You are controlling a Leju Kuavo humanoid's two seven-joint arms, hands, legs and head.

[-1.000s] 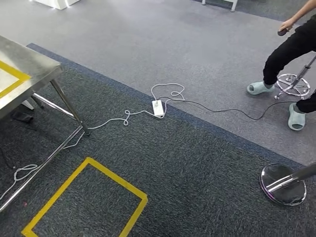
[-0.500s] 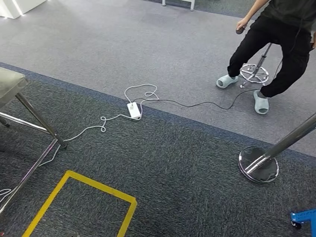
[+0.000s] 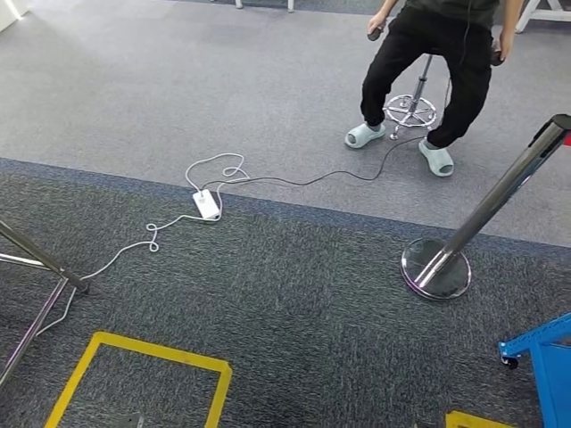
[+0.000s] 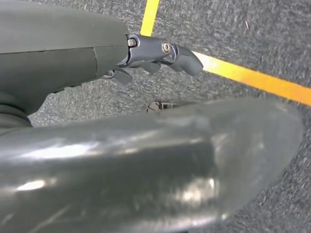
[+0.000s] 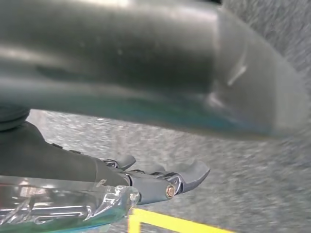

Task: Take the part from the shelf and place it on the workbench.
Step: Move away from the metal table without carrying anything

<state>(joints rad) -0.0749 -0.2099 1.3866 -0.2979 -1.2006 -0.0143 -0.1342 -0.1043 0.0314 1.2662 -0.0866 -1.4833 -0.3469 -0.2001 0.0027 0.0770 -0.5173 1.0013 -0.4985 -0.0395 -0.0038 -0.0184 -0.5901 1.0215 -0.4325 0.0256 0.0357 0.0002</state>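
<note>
My left hand (image 4: pixel 73 63) hangs over dark carpet, its fingers (image 4: pixel 172 51) stretched out and apart from the thick thumb (image 4: pixel 146 160), with nothing between them. My right hand (image 5: pixel 73 170) hangs the same way, with its fingers (image 5: pixel 176 179) straight, its thumb (image 5: pixel 146 58) apart from them, and only carpet showing in the gap. A strip of crinkled clear plastic (image 5: pixel 62 206) lies along the right hand's edge; I cannot tell what it is. A blue metal frame (image 3: pixel 542 357) on a caster stands at the right edge of the head view.
A yellow tape square (image 3: pixel 154 361) marks the carpet in front. Metal table legs (image 3: pixel 40 267) stand at the left. A white power strip (image 3: pixel 207 204) and its cables cross the floor. A chrome stanchion base (image 3: pixel 435 267) stands to the right. A person (image 3: pixel 431 45) sits on a stool beyond it.
The camera has swung to the right: the steel table has slid out at the left, the person and stanchion have shifted left, and the blue frame has come in.
</note>
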